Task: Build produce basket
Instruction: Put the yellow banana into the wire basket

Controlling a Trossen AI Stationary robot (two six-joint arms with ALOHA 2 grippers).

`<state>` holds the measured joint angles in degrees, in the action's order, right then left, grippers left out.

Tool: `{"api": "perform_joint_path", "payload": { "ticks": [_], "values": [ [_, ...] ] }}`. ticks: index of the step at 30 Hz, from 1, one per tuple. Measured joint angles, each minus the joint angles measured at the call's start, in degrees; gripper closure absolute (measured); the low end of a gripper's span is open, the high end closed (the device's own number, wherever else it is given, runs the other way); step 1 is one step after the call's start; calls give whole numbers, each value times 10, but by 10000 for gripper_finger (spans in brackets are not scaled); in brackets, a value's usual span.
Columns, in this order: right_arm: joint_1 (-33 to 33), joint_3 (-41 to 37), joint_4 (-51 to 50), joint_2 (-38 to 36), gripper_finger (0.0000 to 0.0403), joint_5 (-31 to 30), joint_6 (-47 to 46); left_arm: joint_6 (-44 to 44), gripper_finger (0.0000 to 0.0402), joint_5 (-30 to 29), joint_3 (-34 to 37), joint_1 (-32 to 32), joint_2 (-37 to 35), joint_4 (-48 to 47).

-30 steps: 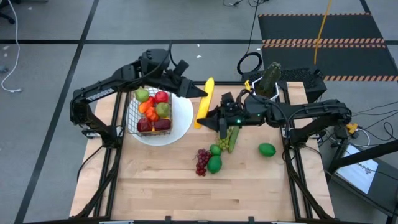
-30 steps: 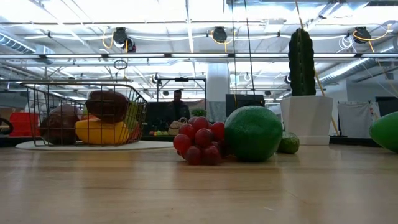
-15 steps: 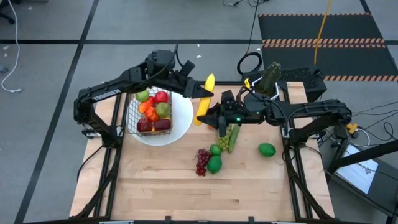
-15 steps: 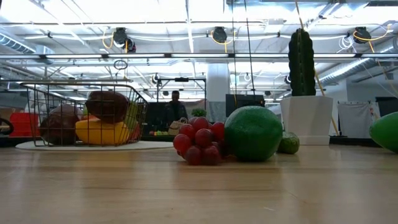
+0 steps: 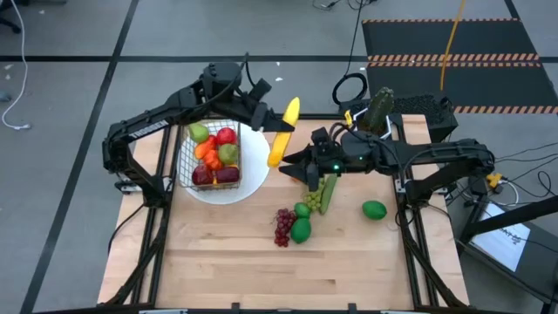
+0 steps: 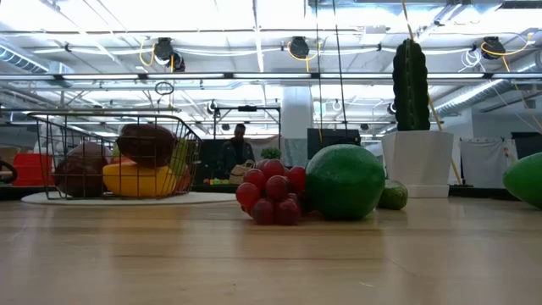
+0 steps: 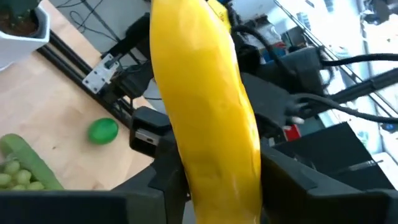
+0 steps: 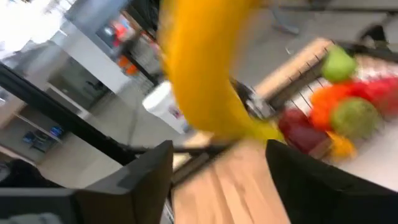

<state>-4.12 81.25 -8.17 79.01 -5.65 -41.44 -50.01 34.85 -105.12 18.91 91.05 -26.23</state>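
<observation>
Wire-dark at the far left: found the basket (image 5: 185,155) on a white plate (image 5: 258,171), packed with red, green and orange produce. Just beside its far right corner, saw the left gripper (image 5: 268,125) clamped across the banana (image 5: 290,111), with fingers (image 7: 168,180) pressed to both flanks. Read the banana's long axis as running away from the table's near edge, slightly tilted. Judged the basket to lie leftward and a little nearer from that grip; made the left arm the closer one by far. Farther right, found the right gripper (image 5: 295,166) spread wide and empty, near the banana's lower tip but apart. Nearer, noted grapes (image 5: 283,225), cucumber (image 5: 326,194) and lime (image 5: 374,209) on the table (image 5: 227,262).
</observation>
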Motion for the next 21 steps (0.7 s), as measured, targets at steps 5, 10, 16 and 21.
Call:
{"api": "perform_joint_path", "payload": {
  "ticks": [5, 10, 16, 21],
  "values": [
    [0, -1, -61, -24, 119, 0, -16, 29, 253, 32, -1, 24, -11, -16],
    [1, -1, -129, -58, 109, -1, -20, 42, 262, 53, -1, 57, -18, -27],
    [13, -1, -230, -108, 112, -2, -7, 75, 251, 61, -1, 96, -23, -90],
    [46, 0, -297, -144, 112, -3, 38, 112, 255, 56, -1, 125, -29, -195]
  ]
}}
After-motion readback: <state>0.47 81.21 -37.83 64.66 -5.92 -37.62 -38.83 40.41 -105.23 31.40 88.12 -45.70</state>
